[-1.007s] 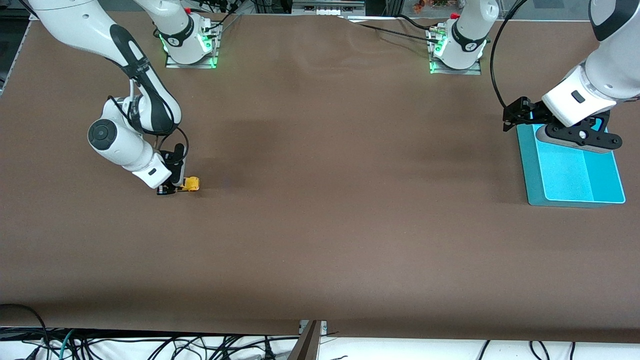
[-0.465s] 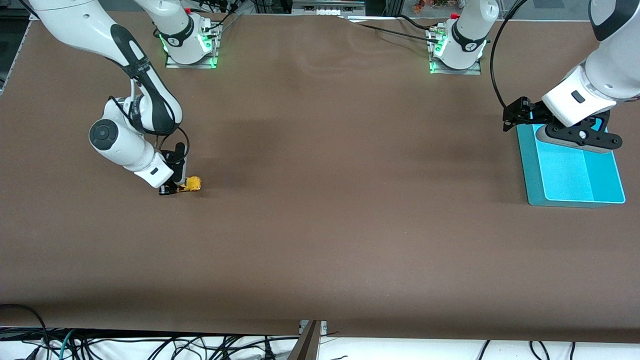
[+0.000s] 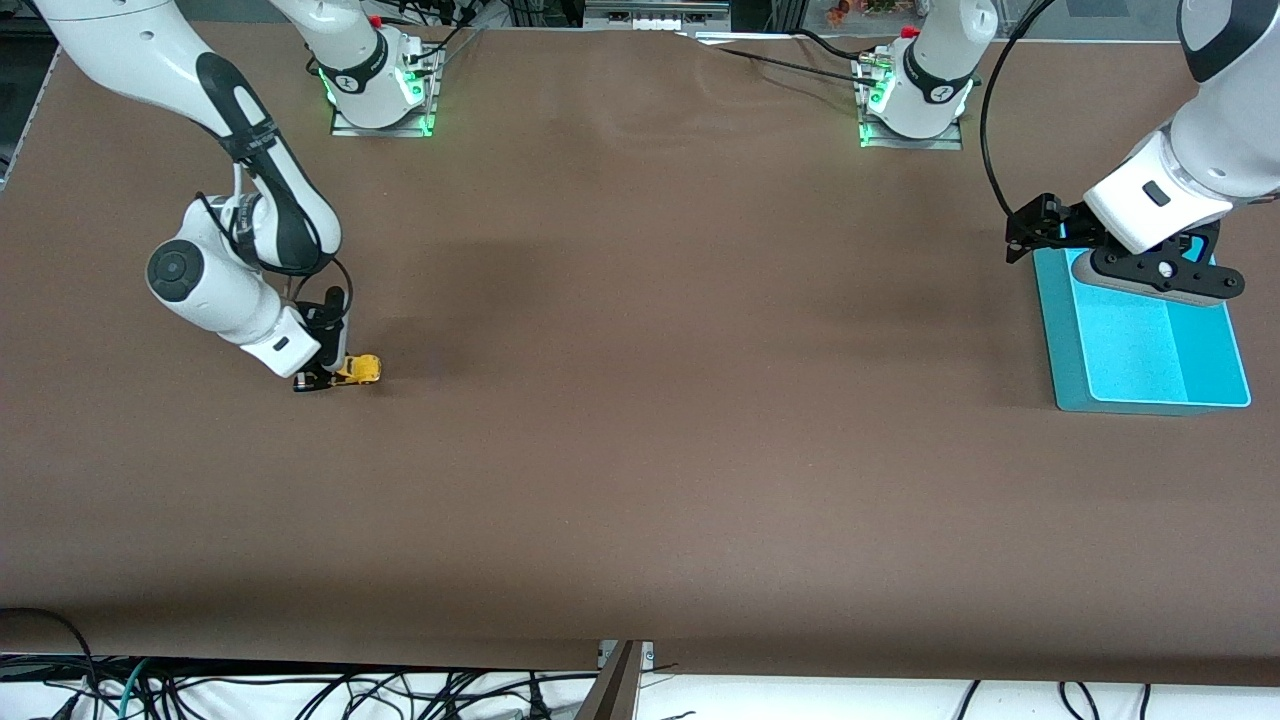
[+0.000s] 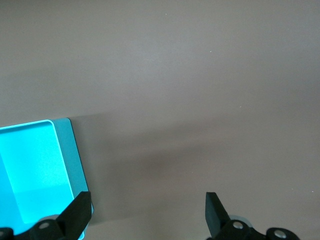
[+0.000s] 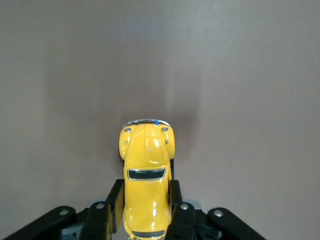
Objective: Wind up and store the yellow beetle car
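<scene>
The yellow beetle car (image 3: 358, 370) sits low on the brown table toward the right arm's end, its rounded body (image 5: 146, 175) pinched between the two black fingers of my right gripper (image 3: 335, 376), which is shut on its sides (image 5: 146, 192). The car's nose points away from the wrist. My left gripper (image 3: 1020, 235) hangs open over the table beside the teal tray (image 3: 1060, 340), with bare table between its fingertips (image 4: 148, 205). The left arm waits there.
The teal tray's corner (image 4: 60, 150) shows in the left wrist view, at the left arm's end of the table. Both arm bases (image 3: 380, 95) (image 3: 915, 105) stand along the table's back edge. Cables hang below the front edge.
My right gripper has dragged the car a short way along the table toward the right arm's end, still shut on it. The left arm has not moved.
</scene>
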Robot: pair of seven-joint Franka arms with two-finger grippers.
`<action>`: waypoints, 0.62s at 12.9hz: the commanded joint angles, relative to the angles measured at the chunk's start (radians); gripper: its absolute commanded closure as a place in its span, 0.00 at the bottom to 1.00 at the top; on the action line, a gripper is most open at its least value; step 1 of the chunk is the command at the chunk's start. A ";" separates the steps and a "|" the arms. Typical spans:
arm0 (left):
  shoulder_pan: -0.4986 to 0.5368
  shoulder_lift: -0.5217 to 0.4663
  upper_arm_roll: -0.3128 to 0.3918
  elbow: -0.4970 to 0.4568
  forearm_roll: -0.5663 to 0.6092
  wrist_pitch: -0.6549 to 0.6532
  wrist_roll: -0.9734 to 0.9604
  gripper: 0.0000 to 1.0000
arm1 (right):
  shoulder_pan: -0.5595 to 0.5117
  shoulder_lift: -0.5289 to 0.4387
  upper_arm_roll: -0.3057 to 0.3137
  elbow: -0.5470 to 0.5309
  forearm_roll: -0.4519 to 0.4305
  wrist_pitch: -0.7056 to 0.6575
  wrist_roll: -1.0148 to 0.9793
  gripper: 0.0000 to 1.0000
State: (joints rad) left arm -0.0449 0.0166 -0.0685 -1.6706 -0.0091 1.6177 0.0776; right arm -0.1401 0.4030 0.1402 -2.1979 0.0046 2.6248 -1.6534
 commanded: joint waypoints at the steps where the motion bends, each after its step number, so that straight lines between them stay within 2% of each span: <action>1: -0.004 0.008 -0.001 0.026 0.003 -0.021 -0.015 0.00 | -0.058 0.071 0.015 0.020 0.011 0.024 -0.086 0.80; 8: -0.004 0.008 -0.001 0.026 0.003 -0.021 -0.015 0.00 | -0.168 0.074 0.004 0.023 0.018 0.020 -0.245 0.80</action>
State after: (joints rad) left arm -0.0449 0.0166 -0.0685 -1.6704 -0.0090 1.6176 0.0772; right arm -0.2581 0.4141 0.1423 -2.1812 0.0109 2.6261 -1.8298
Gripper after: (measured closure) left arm 0.000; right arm 0.604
